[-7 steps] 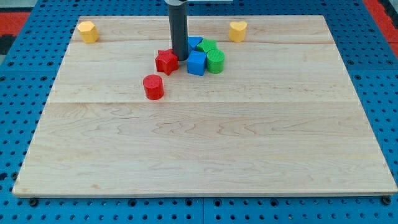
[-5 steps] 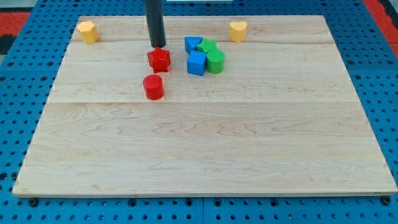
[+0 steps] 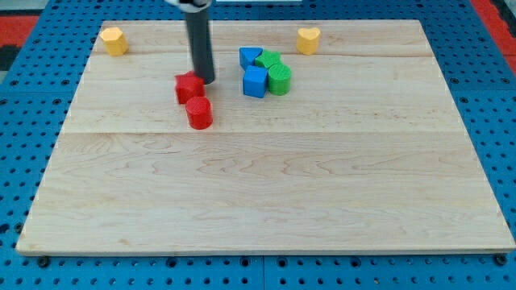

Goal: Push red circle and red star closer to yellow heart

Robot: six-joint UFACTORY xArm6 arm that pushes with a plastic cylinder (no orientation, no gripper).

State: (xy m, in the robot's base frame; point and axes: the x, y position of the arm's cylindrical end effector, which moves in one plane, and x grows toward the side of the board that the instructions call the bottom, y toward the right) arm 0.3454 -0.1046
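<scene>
The red star [image 3: 189, 86] lies left of the middle in the upper part of the wooden board [image 3: 266, 193]. The red circle [image 3: 199, 113] sits just below it, touching or nearly touching it. My tip [image 3: 205, 81] is down at the star's right edge, against it. The yellow heart [image 3: 308, 39] is near the view's top edge, right of centre, well away from both red blocks.
A cluster sits between the red blocks and the heart: a blue triangle [image 3: 251, 56], a blue cube [image 3: 255, 81], a green block [image 3: 269, 60] and a green cylinder [image 3: 279, 79]. Another yellow block [image 3: 114, 40] lies at the top left corner.
My tip went from the star's right side round its top and back to its right edge. The red star slid left and down, up to the red circle. Other blocks have not moved.
</scene>
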